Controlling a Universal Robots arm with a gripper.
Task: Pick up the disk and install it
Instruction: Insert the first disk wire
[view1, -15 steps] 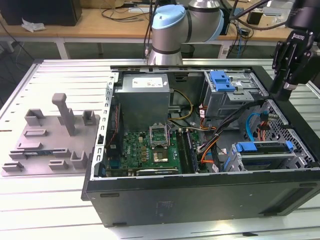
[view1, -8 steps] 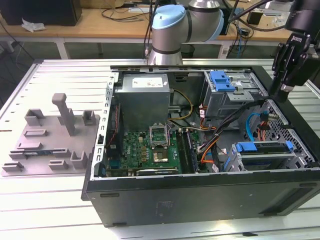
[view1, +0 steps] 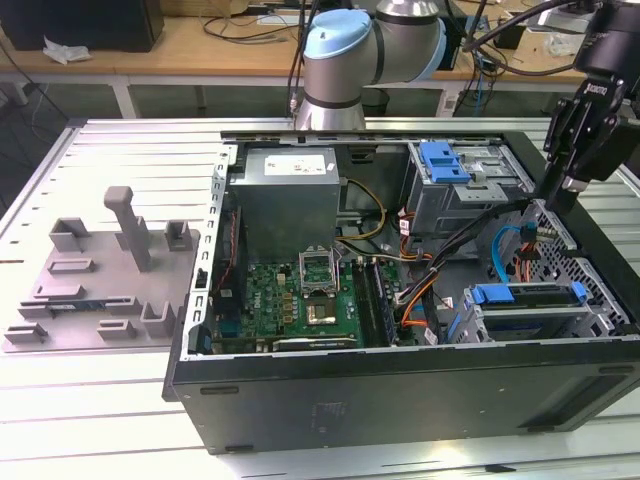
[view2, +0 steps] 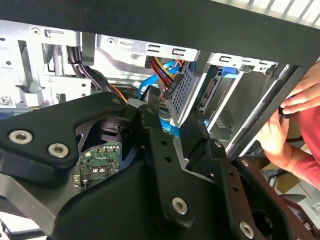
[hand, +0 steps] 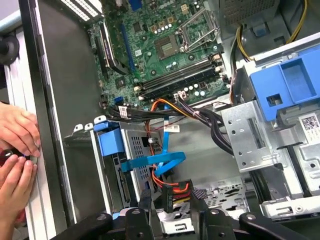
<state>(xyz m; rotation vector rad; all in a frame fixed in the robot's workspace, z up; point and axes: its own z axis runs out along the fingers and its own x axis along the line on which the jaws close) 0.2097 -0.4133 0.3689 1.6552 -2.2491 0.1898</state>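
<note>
Hanging over the rim of the open computer case (view1: 400, 400) at 2 o'clock in the exterior view, the gripper (view1: 556, 200) sits above the box, clear of the parts inside. In the first wrist view its two black fingers (hand: 145, 197) stand apart and grip nothing. Through the gap between them a black plug (hand: 175, 192) with red and orange wires shows deeper in the case.

The disk (view1: 525, 295) lies at 4 o'clock in the exterior view, set in a metal bay in that corner of the case with its blue frame showing on top. It is well apart from the gripper, which hangs toward 1 o'clock from it. Whether it is pushed fully home cannot be told. A light blue flat cable (view1: 497, 255) loops just beside the bay, toward 12 o'clock from the disk. A metal cage (view1: 470, 195) with a blue latch stands at 1 o'clock inside the case.

The green circuit board (view1: 300, 295) covers the case floor near 7 o'clock, with a grey power box (view1: 290, 190) at 12 o'clock from it. A grey plastic stand (view1: 100, 270) rests on the slatted table (view1: 100, 430) at 9 o'clock, just beside the case. The arm (view1: 350, 50) rises at 12 o'clock.

In the first wrist view a person's hands (hand: 17, 130) hold a small dark thing beyond the case's outer wall.
</note>
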